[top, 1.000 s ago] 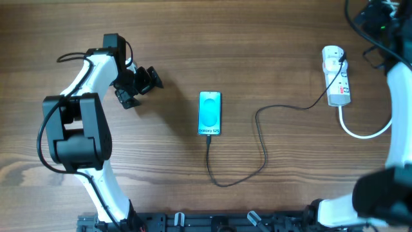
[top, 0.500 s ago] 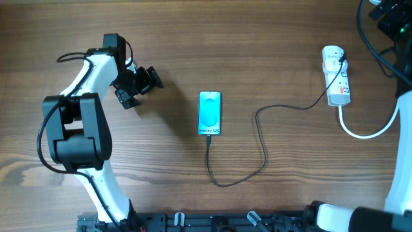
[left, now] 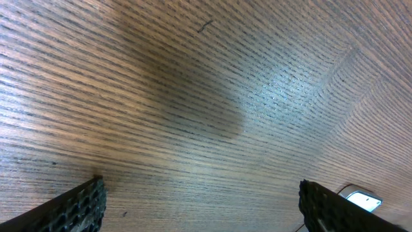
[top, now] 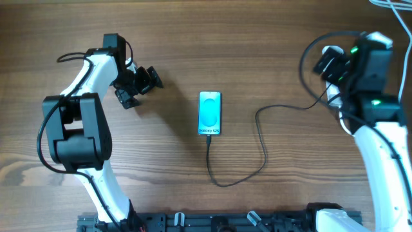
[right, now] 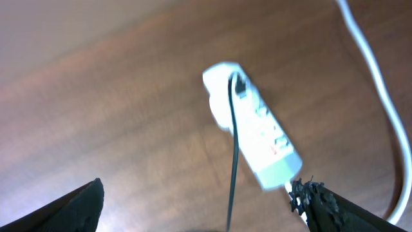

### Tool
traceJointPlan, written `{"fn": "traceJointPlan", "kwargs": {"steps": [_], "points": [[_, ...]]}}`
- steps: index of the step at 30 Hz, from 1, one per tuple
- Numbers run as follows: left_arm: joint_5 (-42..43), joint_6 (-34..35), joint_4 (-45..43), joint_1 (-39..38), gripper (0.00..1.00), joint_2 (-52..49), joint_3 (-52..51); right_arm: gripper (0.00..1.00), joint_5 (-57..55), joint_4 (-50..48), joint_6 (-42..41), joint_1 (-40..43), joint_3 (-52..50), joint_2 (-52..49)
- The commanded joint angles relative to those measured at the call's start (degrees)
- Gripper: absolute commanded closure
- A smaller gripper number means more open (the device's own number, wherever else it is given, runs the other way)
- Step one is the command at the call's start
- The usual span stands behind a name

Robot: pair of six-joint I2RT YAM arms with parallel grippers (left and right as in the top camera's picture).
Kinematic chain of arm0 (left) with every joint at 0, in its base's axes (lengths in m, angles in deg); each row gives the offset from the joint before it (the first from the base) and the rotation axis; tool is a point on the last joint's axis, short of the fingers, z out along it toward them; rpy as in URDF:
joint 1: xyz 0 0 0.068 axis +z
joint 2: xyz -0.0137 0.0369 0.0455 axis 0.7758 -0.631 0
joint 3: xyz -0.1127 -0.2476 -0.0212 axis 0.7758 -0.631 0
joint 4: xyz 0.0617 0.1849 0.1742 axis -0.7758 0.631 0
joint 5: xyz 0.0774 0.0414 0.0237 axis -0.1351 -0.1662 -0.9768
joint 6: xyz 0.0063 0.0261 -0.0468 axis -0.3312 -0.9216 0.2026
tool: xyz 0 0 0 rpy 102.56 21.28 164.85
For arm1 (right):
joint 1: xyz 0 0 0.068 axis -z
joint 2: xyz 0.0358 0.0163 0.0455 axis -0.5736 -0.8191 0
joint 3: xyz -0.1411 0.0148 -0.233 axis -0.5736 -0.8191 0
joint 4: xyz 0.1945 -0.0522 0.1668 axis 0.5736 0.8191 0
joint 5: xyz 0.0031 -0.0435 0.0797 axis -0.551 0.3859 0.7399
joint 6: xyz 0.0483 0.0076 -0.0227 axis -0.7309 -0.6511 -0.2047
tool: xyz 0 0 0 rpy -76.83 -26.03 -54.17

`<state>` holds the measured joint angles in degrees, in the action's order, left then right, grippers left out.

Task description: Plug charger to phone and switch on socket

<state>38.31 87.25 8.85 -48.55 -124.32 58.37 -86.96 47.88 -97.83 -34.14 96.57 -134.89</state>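
Observation:
The phone (top: 210, 113), teal screen up, lies mid-table; one corner of it (left: 360, 199) shows in the left wrist view. The thin black charger (top: 263, 149) loops from the phone's near edge over to the socket; I cannot tell whether its tip is seated in the phone. The white socket (right: 251, 132) with a black plug in it lies below my open right gripper (right: 203, 209), slightly blurred. From overhead the right gripper (top: 328, 64) and arm cover most of the socket. My left gripper (top: 145, 80) hovers open and empty, well left of the phone, over bare wood (left: 203, 209).
A thicker white cable (right: 380, 96) runs from the socket's near end towards the right table edge. The left arm's base (top: 150, 221) stands at the near left. A black rail (top: 212, 222) lines the front edge.
My right arm has swung in from the far right edge and now hangs over the socket. The left arm, phone and charger have not moved.

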Motion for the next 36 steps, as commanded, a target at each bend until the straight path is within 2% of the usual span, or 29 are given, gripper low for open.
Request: {"fn": "traceJointPlan", "kwargs": {"steps": [1, 9, 15, 20, 22, 25, 29, 36], "points": [[-1.2, -0.3, -0.1, 0.2, 0.00, -1.3, -1.3, 0.00, -3.3, -2.9, -0.5, -1.0, -5.1, 2.0], [-1.2, -0.3, -0.1, 0.2, 0.00, -1.3, -1.3, 0.00, -3.3, -8.3, -1.4, -1.0, -18.1, 3.9], [-1.2, -0.3, -0.2, 0.2, 0.00, -1.3, -1.3, 0.00, -3.5, -21.0, -2.8, -1.0, -32.6, 7.5], [-1.2, -0.3, -0.1, 0.2, 0.00, -1.3, -1.3, 0.00, -4.7, -22.6, -2.8, -1.0, -38.9, 9.6], [-1.2, -0.3, -0.1, 0.2, 0.00, -1.3, -1.3, 0.00, -5.0, -28.3, -2.8, -0.9, -42.4, 10.5], [-1.2, -0.3, -0.1, 0.2, 0.00, -1.3, -1.3, 0.00, -4.5, -44.3, -3.0, -1.0, -51.8, 12.6], [-1.2, -0.3, -0.2, 0.2, 0.00, -1.3, -1.3, 0.00, -4.3, -52.4, -3.5, -1.0, -58.6, 14.6], [-1.2, -0.3, -0.2, 0.2, 0.00, -1.3, -1.3, 0.00, 2.1, -51.1, -3.3, -1.0, -62.0, 19.1]]}}
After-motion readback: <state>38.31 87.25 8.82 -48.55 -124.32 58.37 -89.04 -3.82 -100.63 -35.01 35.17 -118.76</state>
